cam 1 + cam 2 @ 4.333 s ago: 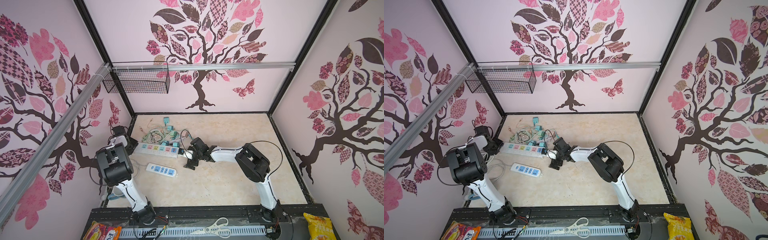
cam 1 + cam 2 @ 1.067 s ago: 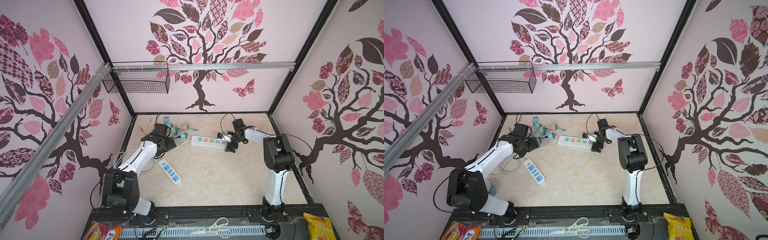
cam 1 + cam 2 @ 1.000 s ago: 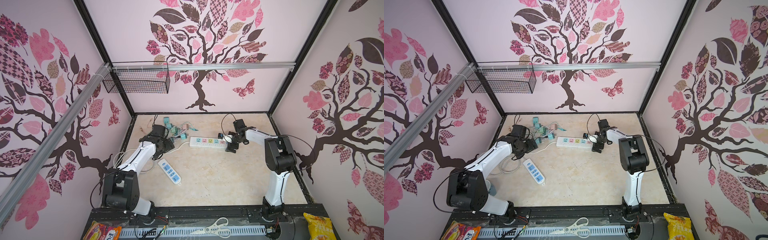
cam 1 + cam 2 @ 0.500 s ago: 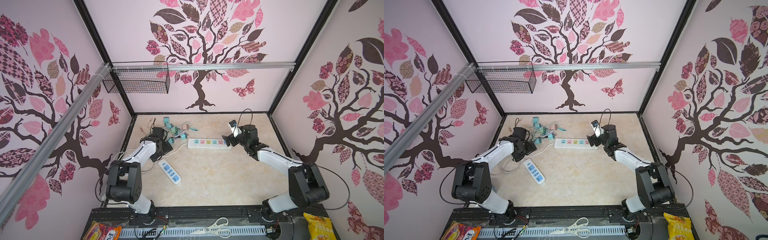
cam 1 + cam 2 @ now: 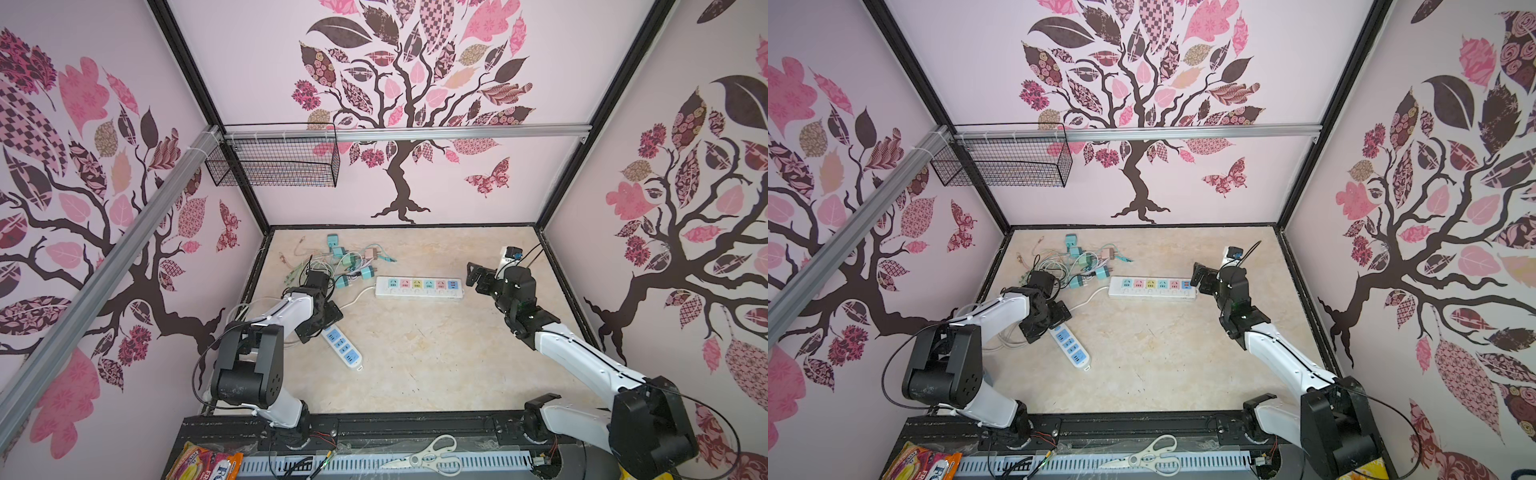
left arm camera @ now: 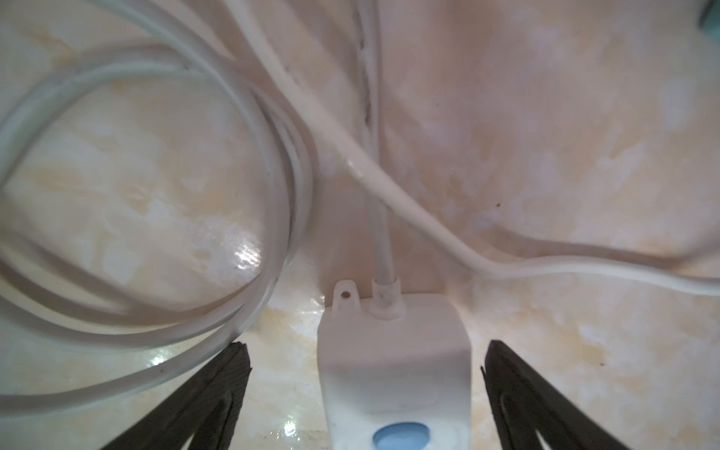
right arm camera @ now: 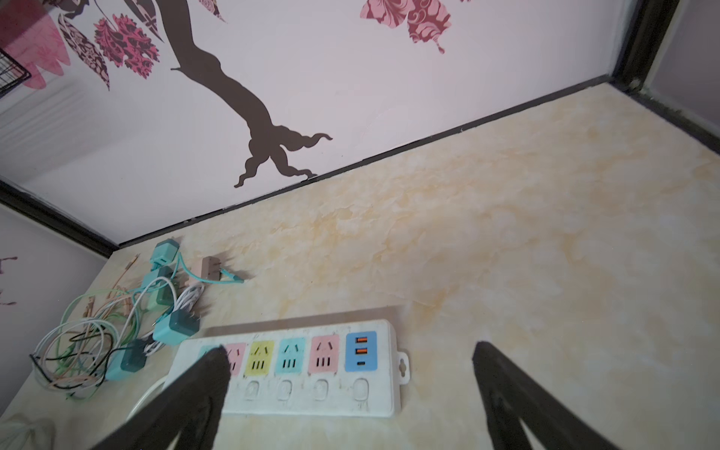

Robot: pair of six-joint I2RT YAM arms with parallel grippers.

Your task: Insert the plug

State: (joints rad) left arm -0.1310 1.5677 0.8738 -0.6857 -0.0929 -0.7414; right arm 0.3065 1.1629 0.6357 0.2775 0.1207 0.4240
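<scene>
1. Your left gripper gapes empty astride the cord end of the small strip, 9 o'clock.
2. Your right gripper gapes empty, 3 o'clock of the long strip.
3. Plugs lie at 11 o'clock.

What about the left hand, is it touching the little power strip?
Apart. The left wrist view shows the left hand open around the little power strip, bare table between it and each finger.
</scene>
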